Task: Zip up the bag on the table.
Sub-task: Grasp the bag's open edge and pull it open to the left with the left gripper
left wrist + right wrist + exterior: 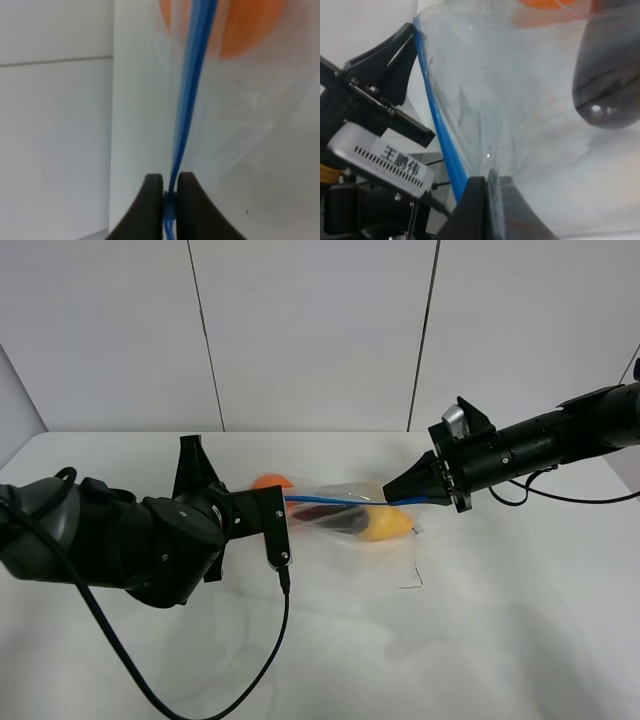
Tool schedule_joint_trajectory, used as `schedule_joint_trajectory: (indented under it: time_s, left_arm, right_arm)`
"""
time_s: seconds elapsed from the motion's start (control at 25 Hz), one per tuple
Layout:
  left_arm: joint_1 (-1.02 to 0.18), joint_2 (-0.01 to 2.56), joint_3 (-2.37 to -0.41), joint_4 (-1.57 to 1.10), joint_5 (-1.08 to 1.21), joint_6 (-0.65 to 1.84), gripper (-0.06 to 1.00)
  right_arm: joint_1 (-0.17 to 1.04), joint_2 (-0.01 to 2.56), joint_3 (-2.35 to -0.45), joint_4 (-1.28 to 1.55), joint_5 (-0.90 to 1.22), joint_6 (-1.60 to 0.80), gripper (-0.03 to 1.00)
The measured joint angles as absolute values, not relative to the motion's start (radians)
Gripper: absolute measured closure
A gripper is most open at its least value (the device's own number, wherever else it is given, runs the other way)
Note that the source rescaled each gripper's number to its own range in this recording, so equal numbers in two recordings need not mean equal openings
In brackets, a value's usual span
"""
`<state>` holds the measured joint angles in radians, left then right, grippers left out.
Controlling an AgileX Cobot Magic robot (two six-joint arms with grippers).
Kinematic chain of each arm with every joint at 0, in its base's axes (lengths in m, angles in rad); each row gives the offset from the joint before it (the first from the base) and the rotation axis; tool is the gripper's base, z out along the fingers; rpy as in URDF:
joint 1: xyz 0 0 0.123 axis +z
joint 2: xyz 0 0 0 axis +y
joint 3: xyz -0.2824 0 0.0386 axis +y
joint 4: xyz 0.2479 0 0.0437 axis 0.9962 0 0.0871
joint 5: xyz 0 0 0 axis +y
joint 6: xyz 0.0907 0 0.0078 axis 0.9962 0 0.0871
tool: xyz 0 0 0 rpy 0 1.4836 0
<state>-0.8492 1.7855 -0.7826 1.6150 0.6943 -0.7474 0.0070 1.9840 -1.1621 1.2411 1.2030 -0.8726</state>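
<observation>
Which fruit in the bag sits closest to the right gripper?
The yellow fruit, beside the right gripper; the purple fruit is farther, the orange fruit by the left gripper.

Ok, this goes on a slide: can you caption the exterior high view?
The left gripper pinches the blue zip strip and the right gripper pinches the clear bag beside the strip, over the table.

The right gripper (489, 181) pinches the clear bag (520, 100) at its edge, beside the blue zip strip (436, 112).
</observation>
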Motion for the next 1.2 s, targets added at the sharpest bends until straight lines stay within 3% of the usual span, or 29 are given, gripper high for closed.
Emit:
schedule_joint_trajectory:
  time_s: [0.96,1.08,1.2]
  left_arm:
    - [-0.769,1.785,-0.75,1.618,0.67,-0.749,0.94]
    - [-0.766,1.785,-0.748,1.607,0.684,-0.749,0.84]
    - [-0.757,1.785,-0.746,1.595,0.699,-0.749,0.58]
  right_arm:
    - [0.016,1.984,-1.162,1.244,1.203,-0.873,0.97]
    - [0.016,1.984,-1.162,1.233,1.203,-0.873,0.97]
    - [0.013,1.984,-1.162,1.23,1.203,-0.873,0.97]
